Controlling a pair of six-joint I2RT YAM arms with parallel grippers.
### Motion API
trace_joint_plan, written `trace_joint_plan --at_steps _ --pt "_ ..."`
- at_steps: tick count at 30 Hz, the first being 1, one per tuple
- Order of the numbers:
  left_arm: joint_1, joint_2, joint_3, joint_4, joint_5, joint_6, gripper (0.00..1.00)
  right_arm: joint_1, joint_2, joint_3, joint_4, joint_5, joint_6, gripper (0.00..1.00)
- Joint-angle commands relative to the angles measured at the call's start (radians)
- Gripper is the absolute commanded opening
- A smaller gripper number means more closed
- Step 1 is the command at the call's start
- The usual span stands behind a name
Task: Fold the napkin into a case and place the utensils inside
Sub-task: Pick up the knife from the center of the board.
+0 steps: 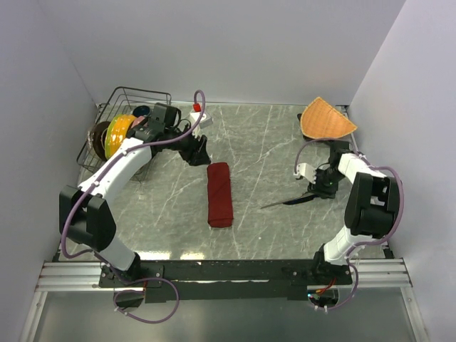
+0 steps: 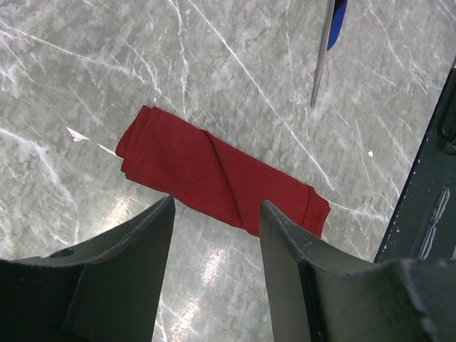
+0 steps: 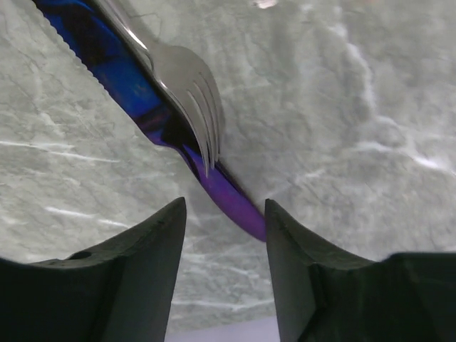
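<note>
On the table the dark red napkin is lying folded in a long strip, the left gripper hovering at its 11 o'clock — fingers spread, gripping nothing. At its 3 o'clock the right gripper is hanging spread over the fork and knife — seemingly not touching either.

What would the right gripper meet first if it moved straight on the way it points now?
Probably the knife: its purple tip lies in the gap between the open fingers of the right gripper. The fork rests on the blade a little further on. Depth is unclear from the wrist view.
</note>
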Motion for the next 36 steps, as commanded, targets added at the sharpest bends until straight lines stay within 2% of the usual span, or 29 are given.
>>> trace_joint_plan --at_steps 1,7,14,17,21,23,27,31,35,36 --pt "0.000 0.011 -0.010 0.007 0.017 0.027 0.57 -0.001 0.023 -0.022 0.022 0.025 -0.086 0.50" --pt "0.000 0.022 -0.010 0.005 0.013 0.040 0.57 0.011 -0.006 -0.106 0.032 0.025 -0.119 0.47" --pt "0.002 0.036 0.000 -0.008 0.011 0.050 0.56 0.037 0.008 -0.117 0.000 0.013 -0.095 0.37" --pt "0.002 0.027 -0.006 -0.005 0.007 0.050 0.56 0.041 -0.017 -0.145 -0.018 0.033 -0.108 0.17" --pt "0.002 0.011 -0.029 0.001 0.000 0.049 0.56 0.037 -0.070 -0.168 -0.061 0.022 -0.106 0.09" --pt "0.002 -0.004 -0.038 0.011 0.000 0.041 0.57 0.037 -0.124 -0.188 -0.092 0.008 -0.123 0.00" --pt "0.002 -0.019 -0.060 0.018 -0.001 0.032 0.56 0.037 -0.218 -0.199 -0.138 -0.033 -0.143 0.00" --pt "0.012 -0.032 -0.075 0.041 0.005 -0.025 0.57 0.042 -0.256 -0.127 -0.219 -0.111 -0.091 0.00" --pt "0.083 -0.050 -0.095 0.128 0.097 -0.169 0.60 0.083 -0.253 0.016 -0.297 -0.246 0.058 0.00" --pt "0.098 -0.055 -0.098 0.177 0.112 -0.198 0.61 0.106 -0.245 0.048 -0.309 -0.275 0.137 0.00"
